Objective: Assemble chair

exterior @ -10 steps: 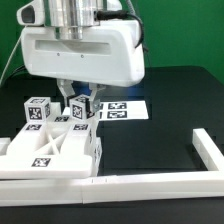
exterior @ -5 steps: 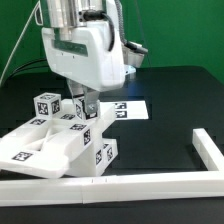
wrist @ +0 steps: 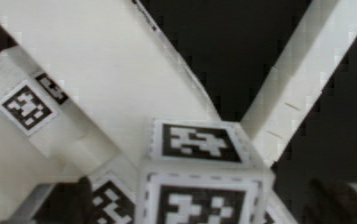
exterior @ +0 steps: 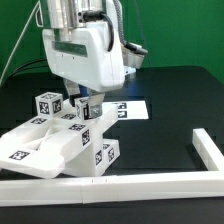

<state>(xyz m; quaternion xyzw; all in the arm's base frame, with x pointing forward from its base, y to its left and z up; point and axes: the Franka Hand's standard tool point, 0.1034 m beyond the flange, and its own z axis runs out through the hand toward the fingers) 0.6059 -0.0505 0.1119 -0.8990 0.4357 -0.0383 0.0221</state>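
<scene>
The chair (exterior: 55,145) is a cluster of matte-white tagged parts at the exterior view's lower left, lying skewed with one flat frame end pointing to the lower left. A small tagged cube (exterior: 46,104) stands at its far side. My gripper (exterior: 85,108) reaches down into the cluster and is open around a tagged upright block (exterior: 88,110) of the chair. In the wrist view that tagged block (wrist: 201,175) sits between my jaws, with two white frame bars (wrist: 122,70) spreading away beyond it. My fingertips show at either side of the block.
The marker board (exterior: 130,108) lies flat just to the exterior view's right of my gripper. The long white border rail (exterior: 150,183) runs along the front and turns back at the right (exterior: 207,150). The robot body (exterior: 85,50) hangs over the chair.
Since a second ago my wrist has turned and the chair parts swung with it, the flat frame end now pointing lower left. Over the last half second almost nothing moved.
</scene>
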